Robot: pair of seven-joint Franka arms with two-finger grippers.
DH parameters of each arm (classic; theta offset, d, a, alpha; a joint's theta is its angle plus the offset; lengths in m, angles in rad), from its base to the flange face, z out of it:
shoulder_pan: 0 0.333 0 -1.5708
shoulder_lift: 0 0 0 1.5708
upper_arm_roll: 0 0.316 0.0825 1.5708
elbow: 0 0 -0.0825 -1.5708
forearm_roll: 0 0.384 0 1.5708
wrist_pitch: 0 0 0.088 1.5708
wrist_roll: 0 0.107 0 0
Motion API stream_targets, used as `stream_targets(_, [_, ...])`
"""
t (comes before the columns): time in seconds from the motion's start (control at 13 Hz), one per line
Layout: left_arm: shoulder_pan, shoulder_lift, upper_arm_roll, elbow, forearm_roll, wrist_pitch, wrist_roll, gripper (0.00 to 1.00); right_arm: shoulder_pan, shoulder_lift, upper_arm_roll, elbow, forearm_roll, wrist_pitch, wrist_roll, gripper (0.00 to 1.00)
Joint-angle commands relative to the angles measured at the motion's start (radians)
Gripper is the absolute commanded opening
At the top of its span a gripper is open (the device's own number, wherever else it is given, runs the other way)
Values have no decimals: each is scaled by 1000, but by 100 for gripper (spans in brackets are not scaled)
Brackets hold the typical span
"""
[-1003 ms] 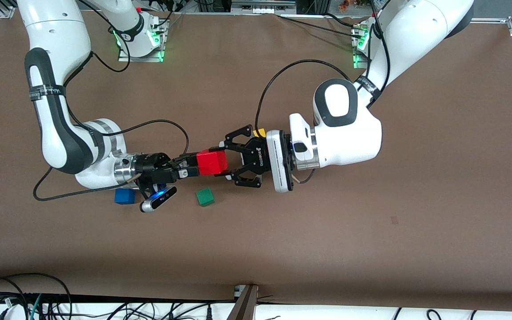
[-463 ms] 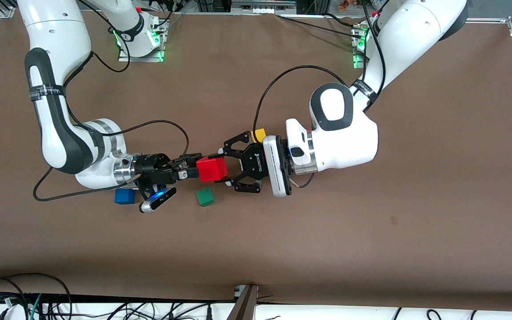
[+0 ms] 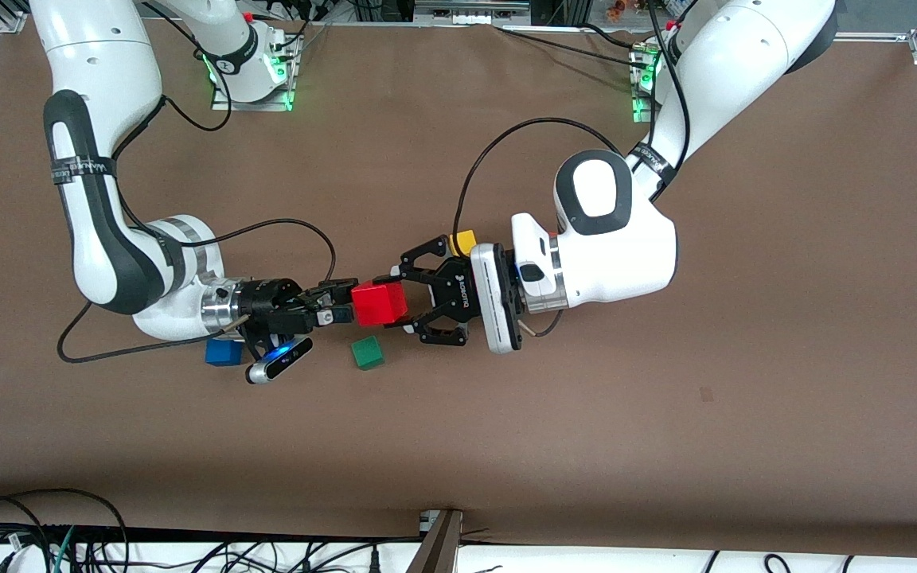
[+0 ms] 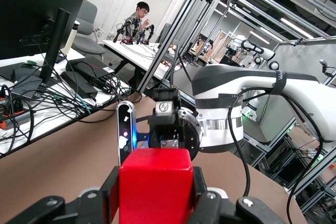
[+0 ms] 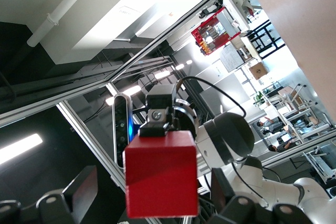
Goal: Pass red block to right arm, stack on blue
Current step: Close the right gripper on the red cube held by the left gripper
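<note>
Brown table (image 3: 665, 446): left tool (image 3: 395, 302) apparently gripping red block (image 3: 379, 303).

A robotics lab. Beside the brown-covered table (image 3: 785, 334) run aluminium frame rails (image 4: 181, 35), a cluttered desk with a monitor (image 4: 37, 14), and a person (image 4: 137, 17) working at a bench.
</note>
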Motion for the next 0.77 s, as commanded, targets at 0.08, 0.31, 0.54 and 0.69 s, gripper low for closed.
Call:
stream_targets(0.08, [-20, 12, 11, 37, -51, 2, 14, 0, -1, 18, 1, 12, 14, -5, -21, 90])
stream_targets(0.31, [-22, 12, 11, 35, -51, 2, 15, 0, -1, 18, 0, 12, 15, -6, -21, 87])
stream_targets(0.54, [-20, 12, 11, 37, -51, 2, 15, 0, -4, 16, 0, 12, 17, -6, -20, 86])
stream_targets(0.69, [-20, 12, 11, 37, -51, 2, 15, 0, -4, 15, 0, 12, 17, -6, -20, 81])
